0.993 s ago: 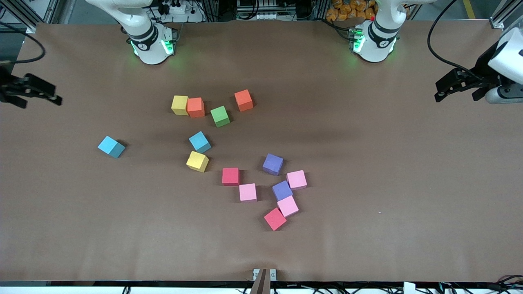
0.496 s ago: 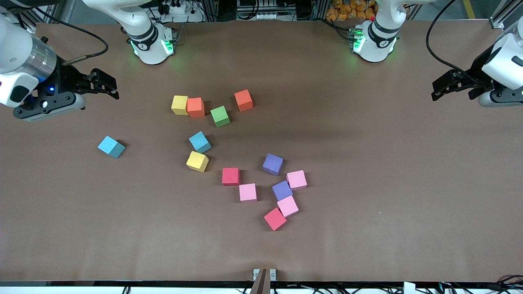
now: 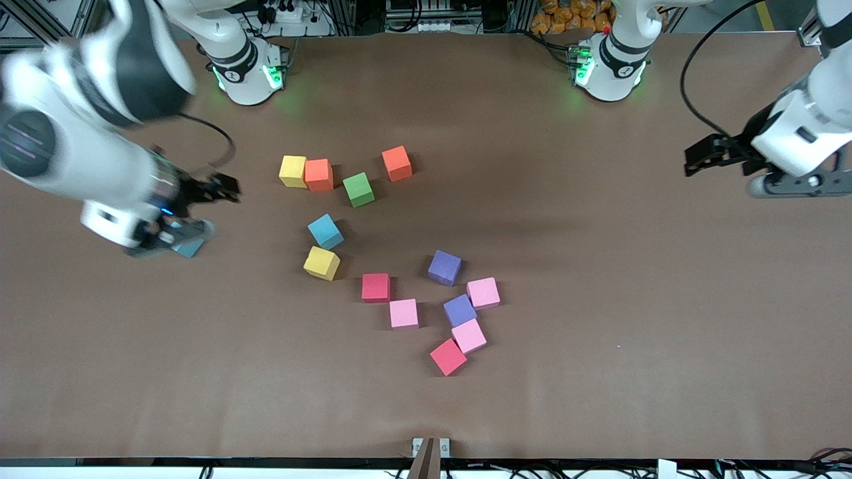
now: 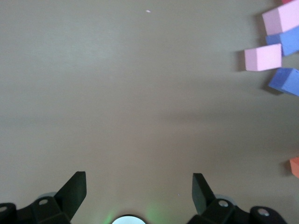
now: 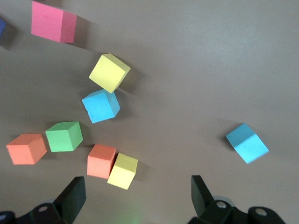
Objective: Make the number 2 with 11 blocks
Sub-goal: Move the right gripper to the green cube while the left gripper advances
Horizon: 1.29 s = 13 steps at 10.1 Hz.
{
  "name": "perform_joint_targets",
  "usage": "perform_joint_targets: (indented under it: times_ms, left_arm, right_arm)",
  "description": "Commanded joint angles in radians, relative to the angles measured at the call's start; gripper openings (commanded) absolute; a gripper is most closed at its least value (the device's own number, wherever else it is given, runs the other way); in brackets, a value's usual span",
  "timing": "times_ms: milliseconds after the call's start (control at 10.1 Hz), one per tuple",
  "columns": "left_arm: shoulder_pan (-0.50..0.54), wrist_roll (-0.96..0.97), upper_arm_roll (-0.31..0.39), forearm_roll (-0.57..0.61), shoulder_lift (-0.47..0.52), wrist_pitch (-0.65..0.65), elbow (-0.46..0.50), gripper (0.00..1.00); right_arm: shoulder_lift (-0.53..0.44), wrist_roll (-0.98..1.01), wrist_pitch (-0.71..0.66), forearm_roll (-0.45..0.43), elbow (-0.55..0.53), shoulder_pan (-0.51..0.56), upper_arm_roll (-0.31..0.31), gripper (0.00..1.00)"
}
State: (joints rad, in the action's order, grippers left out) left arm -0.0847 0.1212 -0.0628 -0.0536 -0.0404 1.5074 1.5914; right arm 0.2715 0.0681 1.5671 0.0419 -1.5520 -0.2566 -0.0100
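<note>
— What do we see of the arms?
— Over the counter (image 3: 599,372), our right tool (image 3: 223,189) hangs spread above its right-arm end, having swept in from the edge a second ago. The left tool (image 3: 695,159), also spread, has crept inward from the left-arm edge.
— And the blocks (image 3: 376,287)?
— Loose mid-counter; no number 2 formed. The arm hides most of the stray light blue block (image 5: 247,143); only our right wrist view shows it whole.

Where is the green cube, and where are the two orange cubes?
Green matte cube (image 3: 358,188), front view, top face.
Orange matte cube touching a yellow one (image 3: 318,174), front view, top face.
Orange matte cube standing alone (image 3: 397,163), front view, top face.
</note>
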Motion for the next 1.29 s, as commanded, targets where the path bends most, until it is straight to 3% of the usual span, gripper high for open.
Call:
perform_joint_targets:
  times_ms: [0,397,695,894,993,1192]
  left_arm:
    - [-0.024,-0.02,-0.047,-0.037,-0.035,-0.013,0.005,1.0]
    - [-0.023,-0.021,-0.06,-0.019,-0.114,0.005,-0.001,1.0]
    - [-0.023,-0.021,-0.058,-0.018,-0.138,0.028,-0.001,1.0]
    - [-0.02,-0.021,-0.06,-0.018,-0.131,0.027,-0.004,1.0]
    - [-0.021,-0.021,-0.06,-0.018,-0.125,0.027,-0.004,1.0]
    - [-0.026,-0.02,-0.06,-0.018,-0.13,0.031,-0.01,1.0]
  right_arm:
    - [-0.025,-0.013,0.03,-0.014,-0.048,-0.036,-0.004,1.0]
    - [-0.103,-0.014,0.298,0.098,-0.29,-0.122,-0.008,1.0]
    - [-0.114,-0.044,0.388,0.098,-0.361,-0.24,-0.01,1.0]
    - [-0.115,-0.173,0.424,0.089,-0.402,-0.372,-0.008,1.0]
    - [-0.126,-0.207,0.492,0.084,-0.469,-0.433,-0.008,1.0]
    - [-0.167,-0.205,0.714,0.035,-0.668,-0.448,-0.018,1.0]
